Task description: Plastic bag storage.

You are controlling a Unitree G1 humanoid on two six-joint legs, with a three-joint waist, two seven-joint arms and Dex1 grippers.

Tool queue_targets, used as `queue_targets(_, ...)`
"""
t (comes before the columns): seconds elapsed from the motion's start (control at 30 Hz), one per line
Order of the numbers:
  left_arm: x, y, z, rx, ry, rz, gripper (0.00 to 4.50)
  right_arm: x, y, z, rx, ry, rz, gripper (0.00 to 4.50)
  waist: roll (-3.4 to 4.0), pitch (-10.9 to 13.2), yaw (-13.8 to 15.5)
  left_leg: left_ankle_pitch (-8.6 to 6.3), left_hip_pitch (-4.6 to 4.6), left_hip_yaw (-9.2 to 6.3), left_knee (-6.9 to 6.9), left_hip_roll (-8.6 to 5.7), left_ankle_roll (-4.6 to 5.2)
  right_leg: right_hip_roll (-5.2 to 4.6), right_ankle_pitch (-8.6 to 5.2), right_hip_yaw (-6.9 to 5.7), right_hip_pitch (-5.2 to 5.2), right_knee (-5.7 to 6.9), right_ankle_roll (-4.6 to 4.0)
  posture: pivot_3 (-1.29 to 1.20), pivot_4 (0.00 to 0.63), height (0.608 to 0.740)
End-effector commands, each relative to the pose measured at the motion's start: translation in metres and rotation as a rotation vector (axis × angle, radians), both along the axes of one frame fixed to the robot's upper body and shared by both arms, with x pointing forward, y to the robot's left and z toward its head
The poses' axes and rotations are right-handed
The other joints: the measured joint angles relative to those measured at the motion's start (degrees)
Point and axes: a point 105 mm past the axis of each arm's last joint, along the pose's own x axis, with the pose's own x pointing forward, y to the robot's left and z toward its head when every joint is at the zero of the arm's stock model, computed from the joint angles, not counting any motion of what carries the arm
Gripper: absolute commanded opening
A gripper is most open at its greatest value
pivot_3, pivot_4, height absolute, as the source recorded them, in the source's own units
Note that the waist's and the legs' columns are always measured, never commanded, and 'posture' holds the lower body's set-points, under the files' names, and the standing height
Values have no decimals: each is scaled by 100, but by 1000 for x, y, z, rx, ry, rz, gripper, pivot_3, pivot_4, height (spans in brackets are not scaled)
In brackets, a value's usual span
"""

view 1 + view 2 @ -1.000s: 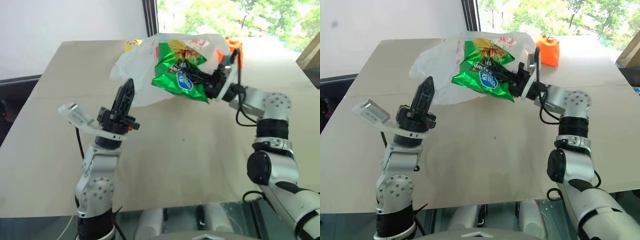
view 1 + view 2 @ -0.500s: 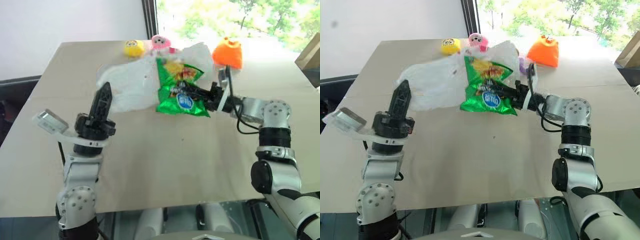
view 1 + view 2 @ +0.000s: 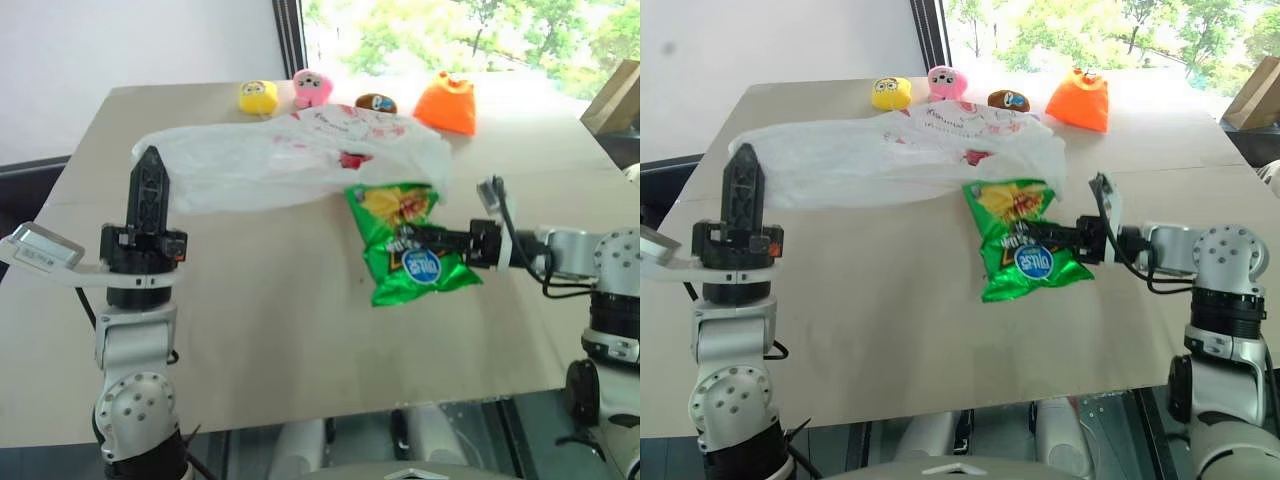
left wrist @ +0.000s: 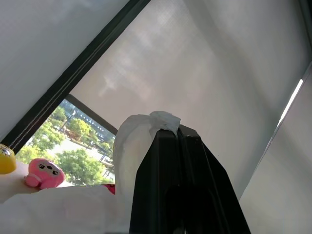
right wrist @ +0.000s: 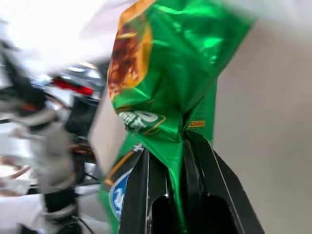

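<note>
your right gripper pinches the green snack packet mid-table; your left gripper, closed, touches the plastic bag by the left edge.

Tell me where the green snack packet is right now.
In the left eye view, the green snack packet is right of the table's middle, just in front of the plastic bag, pinched by the right gripper.

The green snack packet pinched in my right claw, right of centre, carries a blue oval logo I cannot read. The plastic bag, upper middle, bears red print too small to read.
</note>
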Motion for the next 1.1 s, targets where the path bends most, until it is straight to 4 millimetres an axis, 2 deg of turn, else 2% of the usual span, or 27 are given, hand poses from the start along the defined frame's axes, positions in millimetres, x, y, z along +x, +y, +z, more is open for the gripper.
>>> queue_targets(0.03,-8,-11,10,73,-49,-44,0,-14,17,32,92,-86,95,329,0,0,12,0,2,-2,1,0,0,0,0,0,0,6,0,0,150,740)
queue_targets(0.23,-6,-15,14,87,-61,-61,0,-23,28,34,122,-51,132,329,-4,-2,119,1,-10,-3,9,-12,-1,-16,0,-5,2,-4,0,0,150,740)
queue_targets(0.43,-7,-26,9,95,-51,-102,0,10,38,29,138,115,-38,329,-5,-3,82,8,-7,8,9,-13,-13,-19,0,3,2,-5,0,0,150,740)
queue_targets(0.53,-9,-30,6,111,-46,-122,0,34,40,36,184,195,-143,329,-3,-1,77,7,-6,5,8,-7,-11,-13,0,-1,0,0,0,0,150,740)
queue_targets(0.67,-11,-37,-3,161,-36,-140,0,76,45,77,428,328,-301,329,1,1,53,7,-3,13,8,-7,-11,-11,0,7,-5,10,0,0,150,740)
queue_targets(0.7,-12,-40,-4,161,-36,-146,0,90,47,79,435,367,-378,329,1,1,51,7,-2,15,8,-7,-10,-10,0,8,-7,13,0,0,150,740)
queue_targets(0.77,-12,-48,-7,186,-34,-164,0,127,48,52,304,449,-683,329,3,0,52,7,-3,14,8,-5,-12,-8,0,7,-9,13,0,0,150,740)
queue_targets(0.83,-12,-53,-8,202,-36,-171,0,143,43,41,235,432,-867,329,2,-1,64,11,-2,16,8,-6,-18,-8,0,8,-8,12,0,0,150,740)
queue_targets(0.9,-13,-55,-9,210,-38,-173,0,145,53,55,294,373,-868,329,2,-1,92,15,-5,17,7,-6,-25,-9,0,5,-8,5,0,0,150,740)
queue_targets(0.97,-13,-53,-11,213,-35,-158,0,131,85,73,322,242,-743,329,5,1,82,15,-10,15,6,-6,-26,-11,0,5,-8,-1,0,0,150,740)
queue_targets(1.1,-13,-53,-14,208,-30,-154,0,109,134,59,209,174,-659,329,10,3,-32,15,-19,24,-11,-2,-27,-14,0,10,-22,9,0,0,150,740)
